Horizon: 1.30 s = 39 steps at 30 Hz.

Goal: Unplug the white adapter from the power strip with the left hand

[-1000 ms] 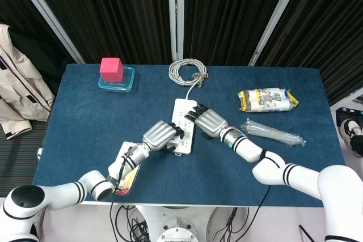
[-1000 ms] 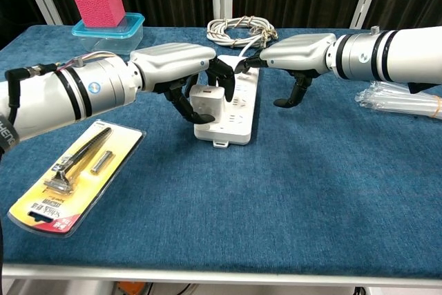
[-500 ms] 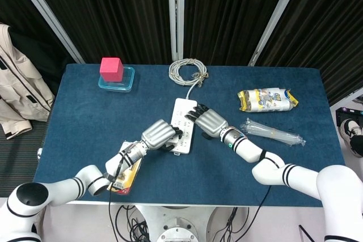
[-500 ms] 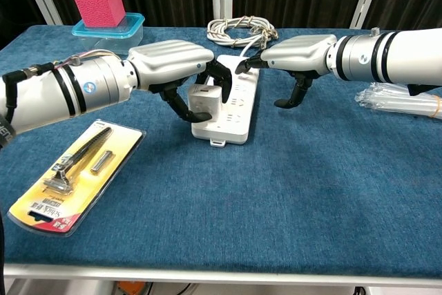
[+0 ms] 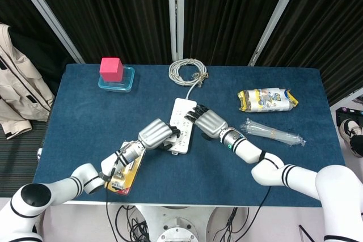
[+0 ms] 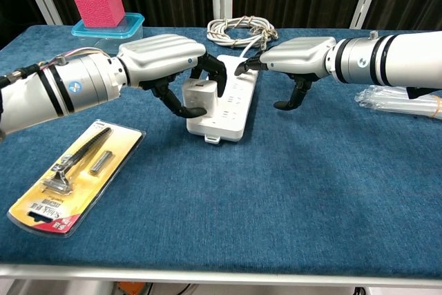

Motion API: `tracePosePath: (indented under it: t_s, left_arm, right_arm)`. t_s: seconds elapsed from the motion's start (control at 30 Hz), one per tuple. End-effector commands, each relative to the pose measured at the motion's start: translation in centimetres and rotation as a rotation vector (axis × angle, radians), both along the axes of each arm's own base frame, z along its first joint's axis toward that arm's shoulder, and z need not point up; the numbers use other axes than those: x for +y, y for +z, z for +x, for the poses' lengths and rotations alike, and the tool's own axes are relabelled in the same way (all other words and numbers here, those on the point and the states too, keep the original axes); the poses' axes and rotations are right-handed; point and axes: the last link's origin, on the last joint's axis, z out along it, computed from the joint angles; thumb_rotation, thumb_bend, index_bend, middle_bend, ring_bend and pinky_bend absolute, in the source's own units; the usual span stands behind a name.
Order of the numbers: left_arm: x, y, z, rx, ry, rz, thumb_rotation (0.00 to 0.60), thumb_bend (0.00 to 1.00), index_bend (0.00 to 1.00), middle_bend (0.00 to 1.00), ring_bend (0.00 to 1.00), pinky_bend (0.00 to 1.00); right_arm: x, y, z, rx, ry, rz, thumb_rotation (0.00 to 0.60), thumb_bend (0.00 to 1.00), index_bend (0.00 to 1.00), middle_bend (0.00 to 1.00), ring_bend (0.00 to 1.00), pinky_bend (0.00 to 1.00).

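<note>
Chest view: left hand (image 6: 166, 67) clamped around the adapter (image 6: 199, 96), dark fingers curled on its sides, adapter tilted at the near left end of the strip (image 6: 228, 105); whether still seated in the socket, cannot tell. Right hand (image 6: 293, 60) pressing fingertips on the strip's far right edge, thumb down on the table (image 6: 311, 184), holding nothing. Razor pack (image 6: 69, 177) near left. Pink cube (image 5: 111, 68) atop a tub (image 5: 116, 80), far left.

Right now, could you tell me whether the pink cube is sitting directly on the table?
No, the pink cube rests on top of a clear blue container, not on the table itself.
</note>
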Motion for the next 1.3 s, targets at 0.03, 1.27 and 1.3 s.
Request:
tracePosePath:
  t_s: [0.03,1.27,1.3]
  left_arm:
    - [-0.1,-0.1,-0.2,-0.009,0.008,-0.011,0.6,0.42,0.65,0.79,0.77,0.99]
    - [0.9,5.0,-4.9,-0.024,0.136,0.207,0.6,0.41,0.55,0.66,0.57,0.75]
    - [0.9,4.9,-5.4,-0.015,0.153,0.214,0.6,0.4,0.54,0.64,0.53,0.71]
  right_arm:
    - [0.1,0.0,0.1,0.013,0.018,-0.002,0.6,0.33,0.1,0.13,0.0,0.0]
    - [0.9,3.2,0.7,-0.081,0.063,-0.142,0.6,0.33,0.06,0.1,0.0,0.0]
    - [0.9,3.7,0.8,-0.1,0.061,-0.151,0.6,0.33,0.05,0.1,0.0,0.0]
